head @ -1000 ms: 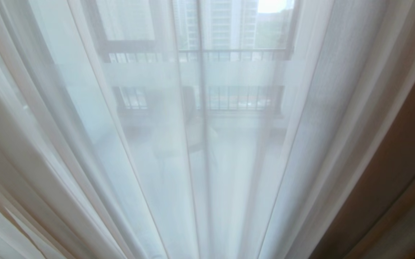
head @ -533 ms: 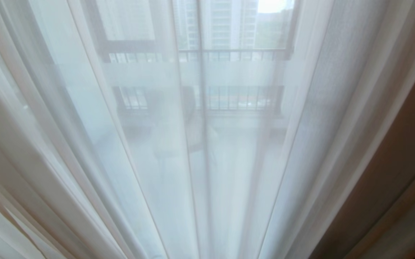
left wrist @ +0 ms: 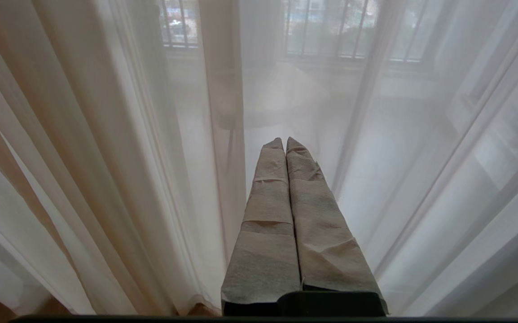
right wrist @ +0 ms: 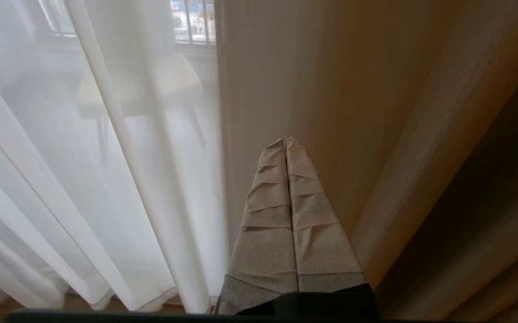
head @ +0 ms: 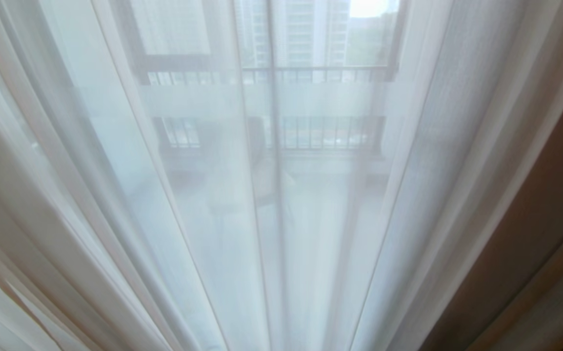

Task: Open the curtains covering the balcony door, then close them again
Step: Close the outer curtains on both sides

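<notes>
The curtains hang drawn across the whole head view. The white sheer layer (head: 223,204) covers the middle, and the thick cream-beige drape (head: 530,234) hangs at the right edge. Through the sheer, the balcony door shows dimly as a dark upright frame (head: 272,146) with a frosted band (head: 320,100). My left gripper (left wrist: 285,141), wrapped in beige tape, is shut and empty, pointing at the sheer folds (left wrist: 160,157) without touching them. My right gripper (right wrist: 285,141) is also shut and empty. It points at the seam between the sheer (right wrist: 120,157) and the thick drape (right wrist: 353,112). Neither gripper shows in the head view.
Beyond the glass, a balcony railing (head: 330,132) and a pale chair show faintly through the sheer, with tower blocks further off. The curtain hems reach the wooden floor (right wrist: 84,305).
</notes>
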